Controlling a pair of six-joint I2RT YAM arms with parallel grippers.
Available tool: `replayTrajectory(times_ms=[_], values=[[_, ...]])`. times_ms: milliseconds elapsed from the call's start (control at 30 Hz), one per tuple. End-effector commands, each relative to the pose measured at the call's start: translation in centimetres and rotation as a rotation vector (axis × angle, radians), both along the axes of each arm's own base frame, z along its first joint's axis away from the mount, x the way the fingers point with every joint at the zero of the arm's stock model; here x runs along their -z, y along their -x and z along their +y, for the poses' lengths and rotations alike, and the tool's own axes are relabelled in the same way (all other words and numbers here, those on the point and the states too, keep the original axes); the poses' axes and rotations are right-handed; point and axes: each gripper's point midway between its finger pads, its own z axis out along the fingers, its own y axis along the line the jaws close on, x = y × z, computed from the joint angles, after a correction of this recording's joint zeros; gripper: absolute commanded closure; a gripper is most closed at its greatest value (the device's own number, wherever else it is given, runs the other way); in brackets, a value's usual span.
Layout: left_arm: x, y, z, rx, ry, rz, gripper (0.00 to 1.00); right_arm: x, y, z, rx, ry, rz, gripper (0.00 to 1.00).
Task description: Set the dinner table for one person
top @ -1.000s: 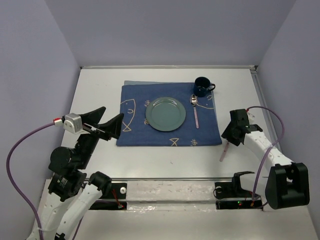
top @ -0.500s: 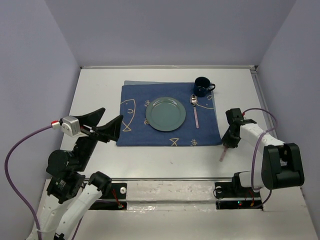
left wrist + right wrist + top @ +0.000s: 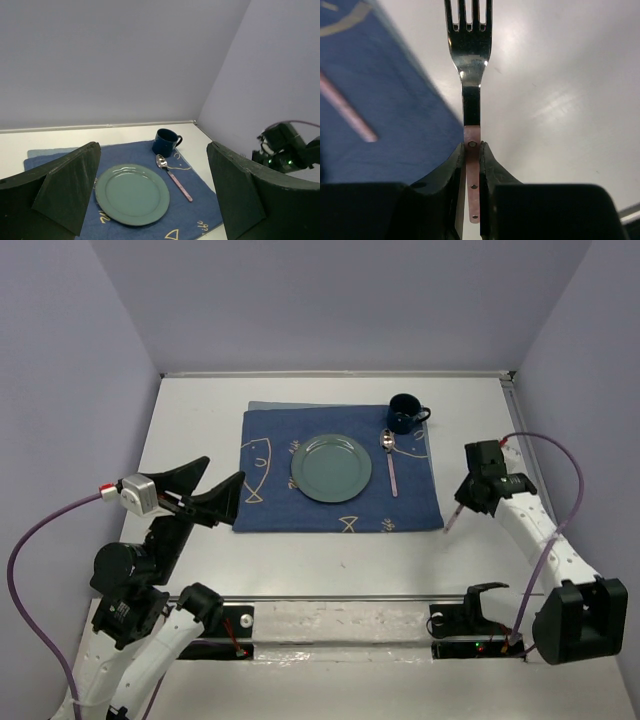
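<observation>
The right fingers (image 3: 451, 172) squeeze a fork (image 3: 471, 65) by its handle; the left fingers (image 3: 65, 185) are spread, empty. Next, I think, it goes onto the blue cloth (image 3: 380, 110) to their left.

I am viewing the dinner table (image 3: 300, 550): a large, flat, matte white rectangular top, lying level. It is carrying a dark blue fish-patterned cloth (image 3: 270, 500) at its far centre, squared to its edges. On the cloth, a green plate (image 3: 331, 467) is sitting centrally, a pink-handled spoon (image 3: 391, 465) is lying just right of it, and a dark blue mug (image 3: 405, 414) is standing upright at the far right corner. A fork (image 3: 471, 60) is being held over the white surface just beside the cloth's right edge.
</observation>
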Motion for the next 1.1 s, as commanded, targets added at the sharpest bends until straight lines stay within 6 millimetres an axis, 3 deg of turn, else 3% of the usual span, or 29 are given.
replayTrajectory(times_ms=[0,33,67,100,133,167,200,233,267,300,333,367,433,467,500,600,633,667,867,1067], values=[[-0.8,-0.2,0.1,-0.011,0.012,-0.024,0.01,-9.6,-5.3,5.8,-0.187,-0.051,-0.284,1.0],[-0.7,-0.4,0.1,-0.016,0.009,-0.02,0.01,-10.5,-5.5,9.5,-0.289,-0.079,-0.311,1.0],[-0.6,-0.6,0.3,-0.029,0.012,-0.014,0.01,-10.2,-6.3,11.7,-0.333,-0.095,-0.298,1.0],[-0.5,-0.9,0.5,-0.049,0.014,-0.006,0.01,-12.4,-7.1,16.1,-0.434,-0.152,-0.372,1.0],[-0.3,-1.0,0.8,-0.062,0.016,-0.002,0.01,-13.0,-7.6,18.4,-0.484,-0.173,-0.392,1.0],[-0.3,-1.1,1.0,-0.075,0.019,0.0,0.01,-13.4,-8.1,20.8,-0.534,-0.195,-0.411,1.0],[-0.3,-1.3,1.3,-0.095,0.021,0.002,0.01,-12.6,-9.4,23.9,-0.586,-0.223,-0.415,1.0],[-0.2,-1.5,1.7,-0.115,0.025,0.006,0.01,-14.7,-9.3,27.8,-0.668,-0.257,-0.464,1.0],[-0.1,-1.7,1.8,-0.128,0.027,0.012,0.01,-15.0,-9.8,29.9,-0.702,-0.267,-0.475,1.0],[0.2,-2.0,2.2,-0.15,0.03,0.02,0.01,-12.6,-10.8,32.4,-0.731,-0.25,-0.431,1.0],[0.3,-2.1,2.2,-0.155,0.027,0.024,0.01,-15.0,-11.6,34.8,-0.76,-0.276,-0.483,1.0],[0.6,-2.4,2.2,-0.164,0.02,0.036,0.01,-12.6,-11.4,38.3,-0.824,-0.29,-0.436,1.0],[0.8,-2.8,2.4,-0.18,0.019,0.05,0.01,-12.3,-11.7,41.6,-0.87,-0.309,-0.446,1.0],[0.9,-2.9,2.3,-0.182,0.016,0.053,0.01,-13.9,-11.8,43.8,-0.886,-0.339,-0.485,1.0],[0.9,-2.9,2.4,-0.184,0.015,0.053,0.01,-11.0,-12.6,45.1,-0.891,-0.332,-0.44,1.0],[0.8,-3.0,2.7,-0.195,0.018,0.046,0.01,-8.9,-12.8,48.6,-0.902,-0.383,-0.412,1.0],[0.8,-3.0,2.7,-0.192,0.018,0.044,0.01,-9.7,-12.8,48.9,-0.899,-0.401,-0.424,1.0],[0.9,-3.2,2.6,-0.195,0.015,0.049,0.01,-8.4,-12.8,49.8,-0.89,-0.409,-0.406,1.0],[1.2,-3.5,2.2,-0.179,0.005,0.059,0.01,-3.8,-12.8,51.2,-0.865,-0.406,-0.327,1.0],[1.2,-3.6,2.0,-0.17,-0.001,0.059,0.01,-1.4,-13.1,50.6,-0.821,-0.375,-0.299,1.0]])
